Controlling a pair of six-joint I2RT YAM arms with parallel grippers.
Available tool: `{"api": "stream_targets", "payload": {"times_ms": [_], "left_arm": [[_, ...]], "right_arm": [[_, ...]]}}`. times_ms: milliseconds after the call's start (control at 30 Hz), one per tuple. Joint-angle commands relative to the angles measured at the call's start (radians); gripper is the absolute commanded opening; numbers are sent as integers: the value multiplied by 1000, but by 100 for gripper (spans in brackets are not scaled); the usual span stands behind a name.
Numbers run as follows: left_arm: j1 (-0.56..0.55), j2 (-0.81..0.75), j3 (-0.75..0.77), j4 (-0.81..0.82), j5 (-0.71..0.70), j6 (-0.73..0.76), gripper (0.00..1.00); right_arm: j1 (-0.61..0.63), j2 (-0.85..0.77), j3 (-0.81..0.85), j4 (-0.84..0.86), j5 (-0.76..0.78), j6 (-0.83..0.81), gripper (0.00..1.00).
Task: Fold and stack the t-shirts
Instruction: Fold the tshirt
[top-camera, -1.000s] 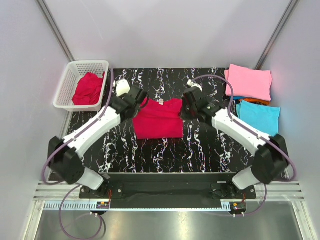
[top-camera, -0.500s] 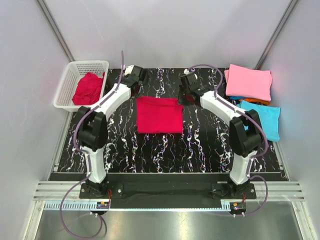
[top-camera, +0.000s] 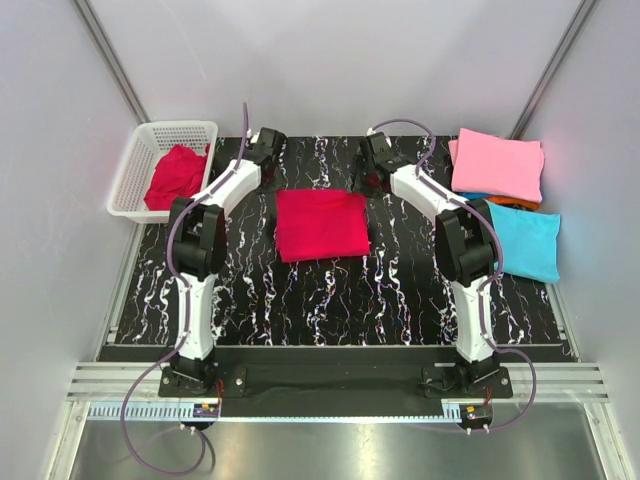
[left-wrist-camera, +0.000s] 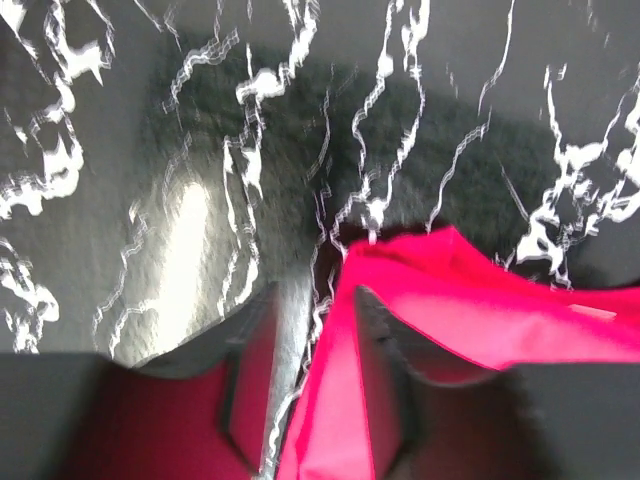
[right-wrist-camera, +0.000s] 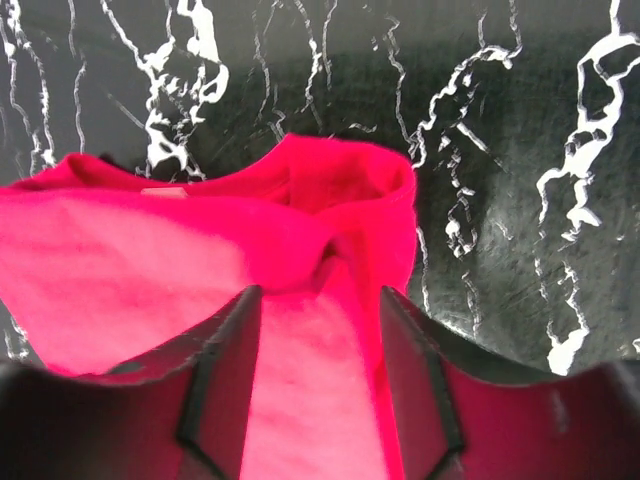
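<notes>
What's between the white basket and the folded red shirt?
In the top view, the left arm reaches across bare tabletop between the basket and the folded red shirt.

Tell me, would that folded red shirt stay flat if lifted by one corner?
Probably not: the red shirt looks soft, its edge bunched into rolls, so it would likely droop and unfold. Lying in thin loose layers, it would probably wrinkle rather than slide when pushed.
</notes>
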Motion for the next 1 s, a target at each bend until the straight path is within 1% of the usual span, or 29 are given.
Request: {"api": "stream_targets", "payload": {"times_ms": [0, 67, 100, 167, 267, 300, 367, 400, 433, 467, 500, 533, 600, 633, 733, 833, 967], "left_arm": [[16, -56, -48, 176, 14, 70, 47], [16, -102, -82, 242, -9, 82, 56], [18, -114, -104, 258, -17, 88, 60], [18, -137, -110, 258, -18, 93, 63], [18, -162, -119, 227, 47, 90, 63], [18, -171, -131, 218, 119, 90, 63], [16, -197, -153, 198, 185, 61, 63], [16, -206, -177, 192, 243, 49, 62], [16, -220, -187, 190, 259, 38, 61], [16, -225, -194, 178, 259, 12, 60], [16, -228, -202, 174, 299, 1, 59], [16, -225, -198, 163, 305, -8, 55], [16, -211, -173, 125, 308, -37, 51], [16, -191, -162, 112, 317, -42, 46], [16, -160, -127, 72, 340, -63, 40], [16, -133, -115, 66, 356, -70, 37], [16, -59, -67, 49, 379, -60, 37]], "right_arm": [[-8, 8, 94, -18, 7, -17, 62], [-9, 10, 103, -15, 19, -19, 68], [-11, 11, 109, -17, 22, -23, 69], [-11, 2, 117, -18, 22, -19, 70], [-9, -16, 105, -21, -13, -4, 69], [-11, -22, 90, -21, -36, 7, 66], [-9, -32, 74, -20, -94, 18, 59], [-9, -32, 60, -21, -145, 29, 55], [-9, -33, 53, -26, -165, 32, 44], [-8, -36, 41, -26, -177, 35, 38], [-8, -39, 25, -24, -193, 42, 33], [-9, -42, 19, -24, -199, 46, 24], [-9, -42, 16, -24, -211, 47, 18], [-9, -39, 19, -26, -208, 46, 17], [-11, -23, 48, -35, -205, 42, 16], [-11, -4, 74, -37, -216, 42, 16], [-11, 31, 105, -44, -214, 35, 16]]}}
